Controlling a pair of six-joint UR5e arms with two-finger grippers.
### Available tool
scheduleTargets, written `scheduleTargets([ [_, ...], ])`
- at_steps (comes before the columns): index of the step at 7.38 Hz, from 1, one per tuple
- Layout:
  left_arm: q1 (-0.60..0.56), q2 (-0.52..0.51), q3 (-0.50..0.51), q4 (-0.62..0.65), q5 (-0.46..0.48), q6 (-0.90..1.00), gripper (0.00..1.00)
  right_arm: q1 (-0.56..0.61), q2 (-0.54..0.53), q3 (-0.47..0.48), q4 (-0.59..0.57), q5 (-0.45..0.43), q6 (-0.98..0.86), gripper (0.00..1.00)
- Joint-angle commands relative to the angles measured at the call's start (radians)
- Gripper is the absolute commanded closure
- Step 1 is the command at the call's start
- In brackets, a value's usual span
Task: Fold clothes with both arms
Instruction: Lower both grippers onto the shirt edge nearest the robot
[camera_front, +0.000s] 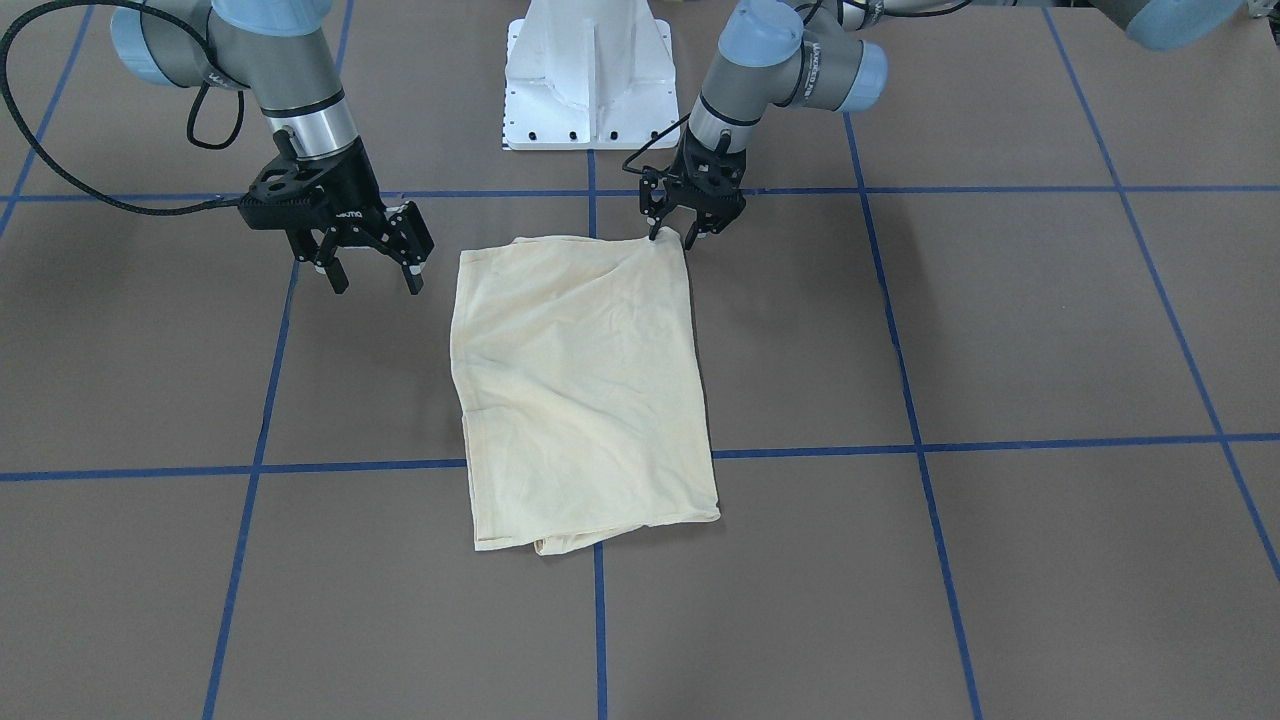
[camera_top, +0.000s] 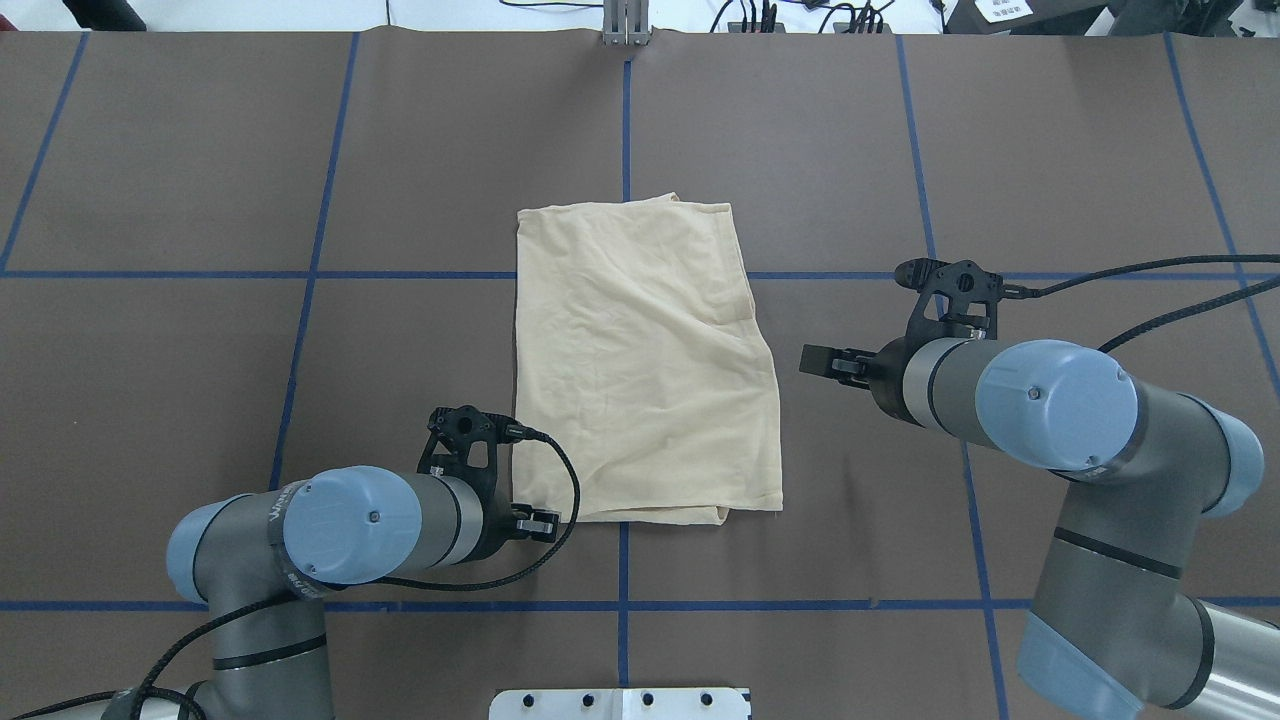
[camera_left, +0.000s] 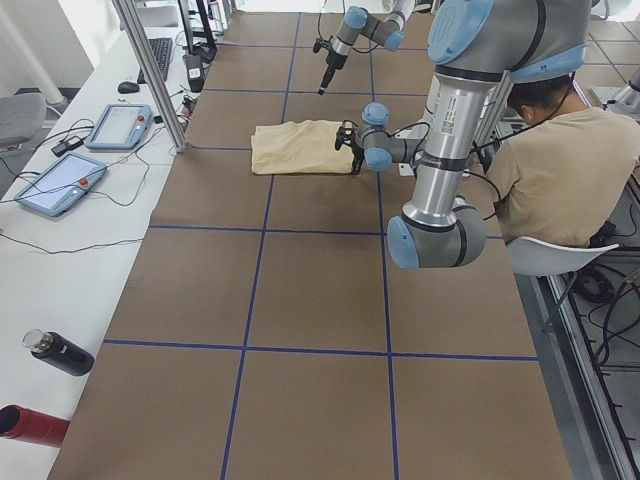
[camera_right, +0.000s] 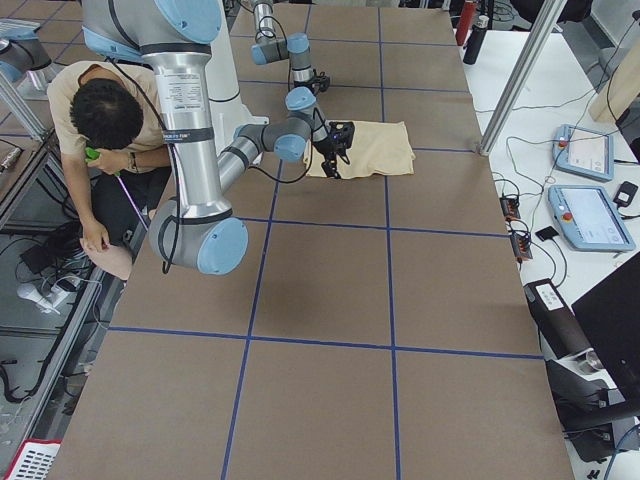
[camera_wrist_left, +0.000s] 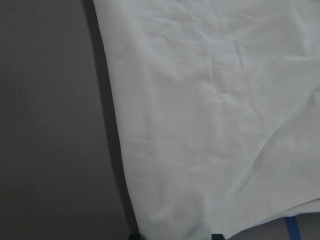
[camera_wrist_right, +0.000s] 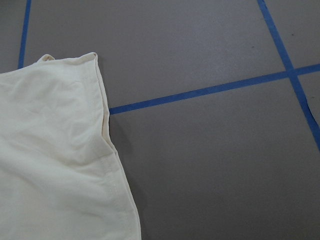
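Cream-yellow cloth, the shirt (camera_front: 585, 380) lies folded into a rough oblong in the middle of the desk (camera_front: 1000, 330), its long axis running straight away from the robot and its print out of sight. Your next move turns on the corner nearest the robot on its left side. The left hand (camera_front: 672, 238) sits right at that corner, fingers apart with the cloth's edge between them, and as far as you can see it is not clamped. The right hand (camera_front: 372, 272) is off the opposite long edge, near the shirt but clear of it, fingers spread wide and holding nothing. So the left is the nearer one, and you would likely need to bring the right across to its own near corner before any two-handed lift. The overhead view hides the left fingers under the wrist, but the left wrist camera shows two dark fingertips (camera_wrist_left: 215, 235) at its bottom edge with cloth between them. The right wrist camera gives you a stitched hem and a stepped layer along the shirt's edge, with none of its own fingers in shot.
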Motion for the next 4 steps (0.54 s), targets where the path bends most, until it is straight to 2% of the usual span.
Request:
scheduleTargets([
  [1, 0.001, -0.01, 0.009, 0.001, 0.0, 0.001, 0.43, 0.0, 0.0, 0.0, 0.0, 0.0, 0.0, 0.0],
  [2, 0.001, -0.014, 0.017, 0.001, 0.0, 0.0, 0.49, 0.0, 0.002, 0.0, 0.001, 0.0, 0.0, 0.0],
  [3, 0.0, -0.016, 0.018, 0.001, 0.0, -0.005, 0.65, -0.002, 0.003, -0.002, 0.0, 0.0, 0.0, 0.0],
  [4, 0.0, -0.016, 0.018, 0.001, 0.003, -0.008, 0.97, -0.002, 0.003, -0.003, 0.0, 0.0, 0.0, 0.0],
])
